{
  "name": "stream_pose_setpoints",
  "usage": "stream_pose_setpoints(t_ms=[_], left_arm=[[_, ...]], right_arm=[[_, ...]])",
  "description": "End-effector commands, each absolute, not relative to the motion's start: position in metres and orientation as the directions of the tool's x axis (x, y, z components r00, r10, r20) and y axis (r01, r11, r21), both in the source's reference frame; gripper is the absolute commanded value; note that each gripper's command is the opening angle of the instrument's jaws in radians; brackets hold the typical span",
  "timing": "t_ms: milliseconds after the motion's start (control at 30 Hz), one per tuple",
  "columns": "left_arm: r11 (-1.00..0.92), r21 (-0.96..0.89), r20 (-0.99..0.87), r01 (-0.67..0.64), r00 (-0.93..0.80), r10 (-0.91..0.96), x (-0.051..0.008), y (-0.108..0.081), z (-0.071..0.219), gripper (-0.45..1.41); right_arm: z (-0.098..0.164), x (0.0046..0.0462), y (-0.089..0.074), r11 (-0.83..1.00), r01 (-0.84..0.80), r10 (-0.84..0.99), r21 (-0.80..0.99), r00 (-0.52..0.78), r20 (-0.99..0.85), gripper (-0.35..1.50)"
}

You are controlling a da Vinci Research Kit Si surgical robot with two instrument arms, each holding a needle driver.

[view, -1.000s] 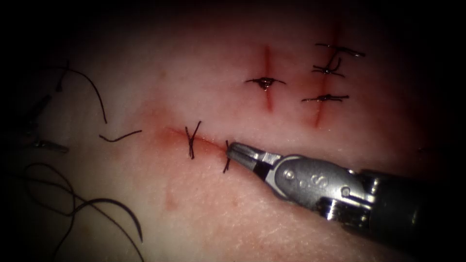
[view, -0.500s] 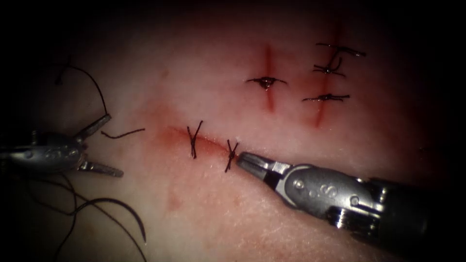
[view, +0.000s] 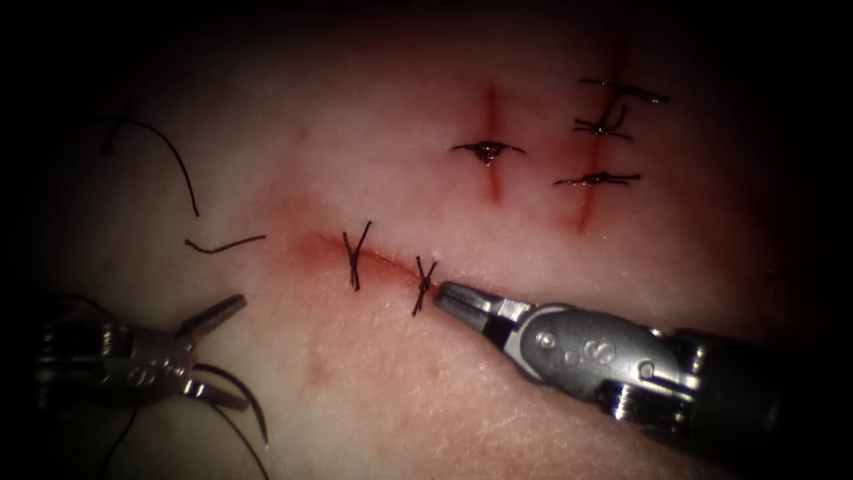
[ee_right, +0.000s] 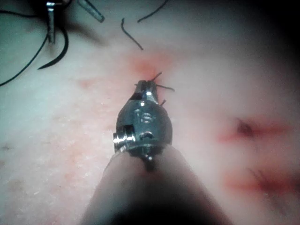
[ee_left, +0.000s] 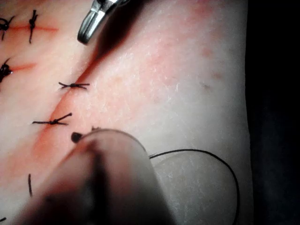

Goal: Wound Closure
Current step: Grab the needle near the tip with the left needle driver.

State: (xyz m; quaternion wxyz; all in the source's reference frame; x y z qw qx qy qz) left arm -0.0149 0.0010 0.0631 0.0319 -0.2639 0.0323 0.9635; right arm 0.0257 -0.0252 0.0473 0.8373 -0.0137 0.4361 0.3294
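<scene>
Both end effectors (view: 222,356) (view: 442,297) empty; needle (view: 244,396) lies on tissue (view: 373,409).

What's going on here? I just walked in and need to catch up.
The cut in the tissue already carries two knotted stitches. The right tool rests, jaws shut and holding nothing, just right of the nearer stitch. The left tool sits far left of the cut, jaws open around the loose needle, which lies on the tissue, not in it.

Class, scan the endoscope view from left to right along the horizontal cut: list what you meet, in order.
Left tool, jaws open → curved needle lying on the tissue → first stitch → second stitch → right tool, jaws shut, holding nothing.
</scene>
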Motion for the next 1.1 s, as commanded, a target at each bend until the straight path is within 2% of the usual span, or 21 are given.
stream_pose_setpoints(t_ms=[33, 167, 367, 467, 500, 567, 833, 1100], left_arm=[[-0.995, 0.048, -0.511, -0.084, -0.858, 0.048, -0.0153, 0.001, 0.064, 0.64], [-0.987, 0.098, -0.501, -0.130, -0.863, 0.064, -0.0156, -0.002, 0.063, 0.58], [-0.904, 0.069, -0.581, -0.422, -0.753, 0.307, -0.0166, -0.004, 0.062, 0.54], [-0.873, 0.043, -0.594, -0.486, -0.715, 0.369, -0.0169, -0.005, 0.062, 0.54], [-0.818, 0.014, -0.617, -0.575, -0.649, 0.445, -0.0174, -0.006, 0.063, 0.56], [-0.762, -0.014, -0.639, -0.648, -0.580, 0.505, -0.0182, -0.007, 0.063, 0.58], [-0.537, -0.106, -0.673, -0.837, -0.337, 0.659, -0.0204, -0.010, 0.065, 0.61], [-0.343, 0.017, -0.630, -0.939, -0.277, 0.726, -0.0188, -0.011, 0.067, 0.68]], right_arm=[[0.048, 0.0267, -0.025, 0.783, -0.563, 0.538, 0.264, 0.401, -0.742, -0.35], [0.048, 0.0269, -0.025, 0.784, -0.564, 0.534, 0.259, 0.402, -0.744, -0.35], [0.049, 0.0279, -0.026, 0.785, -0.568, 0.528, 0.247, 0.404, -0.747, -0.35], [0.049, 0.0280, -0.026, 0.786, -0.568, 0.528, 0.246, 0.407, -0.746, -0.35], [0.049, 0.0280, -0.026, 0.785, -0.569, 0.528, 0.244, 0.410, -0.744, -0.35], [0.049, 0.0280, -0.026, 0.783, -0.574, 0.530, 0.239, 0.415, -0.740, -0.35], [0.049, 0.0285, -0.027, 0.782, -0.579, 0.528, 0.232, 0.417, -0.740, -0.35], [0.049, 0.0293, -0.027, 0.782, -0.581, 0.527, 0.227, 0.422, -0.737, -0.35]])
